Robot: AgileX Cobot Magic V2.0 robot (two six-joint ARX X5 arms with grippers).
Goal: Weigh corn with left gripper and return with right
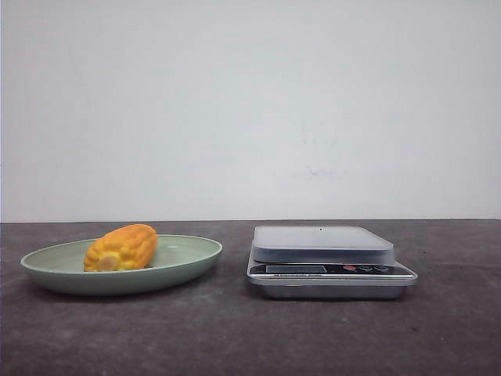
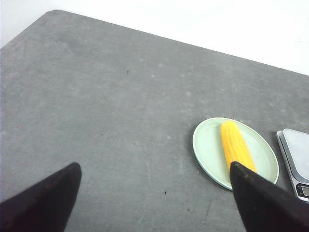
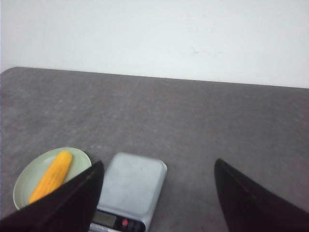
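The yellow-orange corn (image 1: 122, 247) lies on a pale green plate (image 1: 188, 254) at the left of the table. A silver kitchen scale (image 1: 322, 244) stands to its right with nothing on it. Neither gripper shows in the front view. In the left wrist view my left gripper (image 2: 155, 174) is open and empty, high above bare table, with the corn (image 2: 235, 145) on its plate (image 2: 207, 145) off to one side. In the right wrist view my right gripper (image 3: 158, 169) is open and empty, high above the scale (image 3: 133, 186); the corn (image 3: 53, 175) lies beyond one finger.
The dark grey table (image 1: 250, 337) runs back to a white wall (image 1: 250, 110). The scale's edge also shows in the left wrist view (image 2: 298, 159). The plate's rim shows in the right wrist view (image 3: 29, 171).
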